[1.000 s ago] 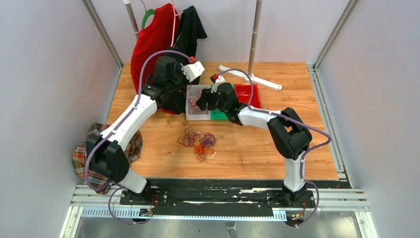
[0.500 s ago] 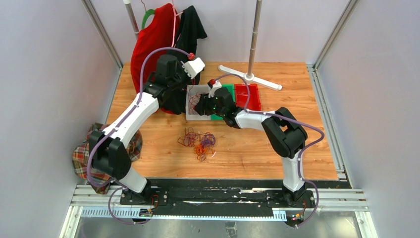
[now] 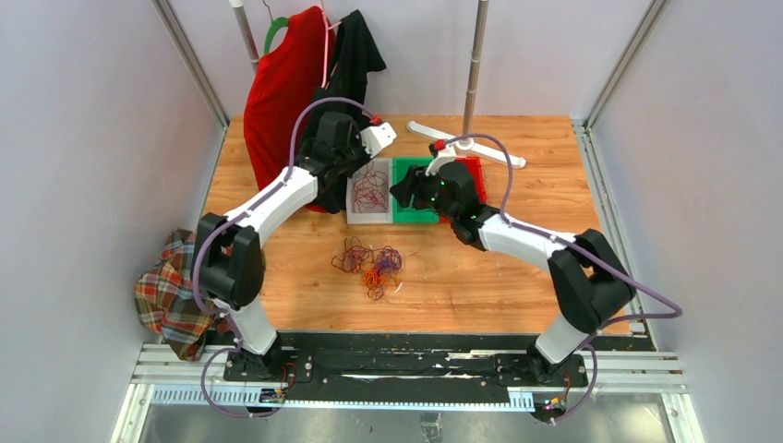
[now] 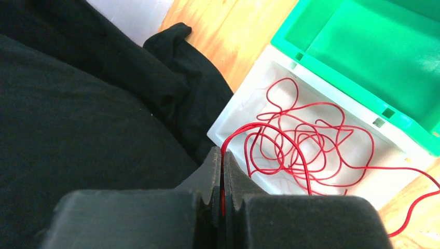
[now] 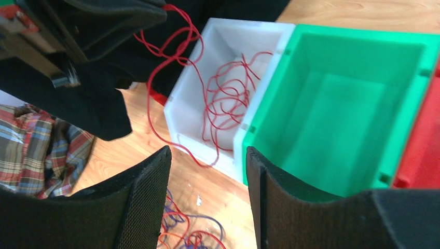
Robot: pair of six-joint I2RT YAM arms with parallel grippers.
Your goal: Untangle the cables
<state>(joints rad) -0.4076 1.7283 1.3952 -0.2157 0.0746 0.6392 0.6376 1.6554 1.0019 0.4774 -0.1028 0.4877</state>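
A tangle of red, orange and purple cables (image 3: 369, 263) lies on the wooden table in front of the bins; its edge shows in the right wrist view (image 5: 189, 233). A separate red cable (image 4: 306, 140) lies looped in the white bin (image 3: 355, 214), with one loop hanging over its near wall (image 5: 197, 158). My left gripper (image 4: 222, 155) is shut on one end of this red cable, beside the bin's left side. My right gripper (image 5: 207, 155) is open and empty, above the green bin, by the white bin's edge.
A green bin (image 3: 406, 214) and a red bin (image 3: 473, 168) stand right of the white one. Red and black garments (image 3: 314, 65) hang on a rack behind the left arm; the black cloth (image 4: 78, 104) fills the left part of the left wrist view. A plaid cloth (image 3: 166, 295) lies at the table's left edge.
My right gripper has pulled back from over the white bin to the right, still open. My left gripper has shifted right, closer to the white bin, still gripping the red cable.
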